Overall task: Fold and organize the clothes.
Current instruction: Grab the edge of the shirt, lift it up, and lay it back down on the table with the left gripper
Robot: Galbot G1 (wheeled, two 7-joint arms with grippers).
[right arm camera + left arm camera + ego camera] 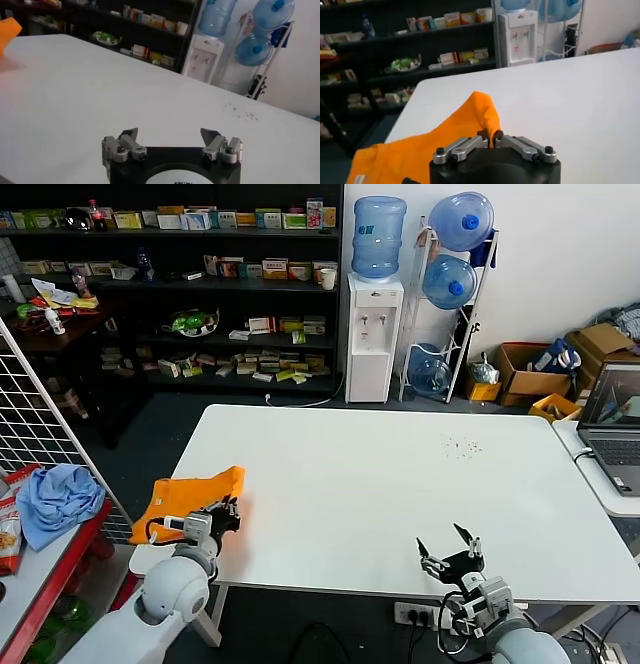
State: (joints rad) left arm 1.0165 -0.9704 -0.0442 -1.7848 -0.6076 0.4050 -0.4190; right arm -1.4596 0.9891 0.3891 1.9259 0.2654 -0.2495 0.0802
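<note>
Left gripper (228,514) sits at the near left corner of the white table (400,494), its fingers pressed together on a fold of the orange T-shirt (190,492); the left wrist view shows the fabric (445,132) rising to a peak right at the fingertips (498,135), so it seems pinched there, though the contact itself is partly hidden. That shirt lies bunched along the table's left edge. Right gripper (452,552) hovers at the near edge, well apart from the shirt, jaws spread wide and holding nothing. Off the table to the left, a light blue cloth (58,499) lies heaped on a red side table (50,569). Farther right, a laptop (615,424) stands open. At the back, a water dispenser (373,334) carries a blue bottle (379,236) beside dark shelves (200,294) of boxes.
</note>
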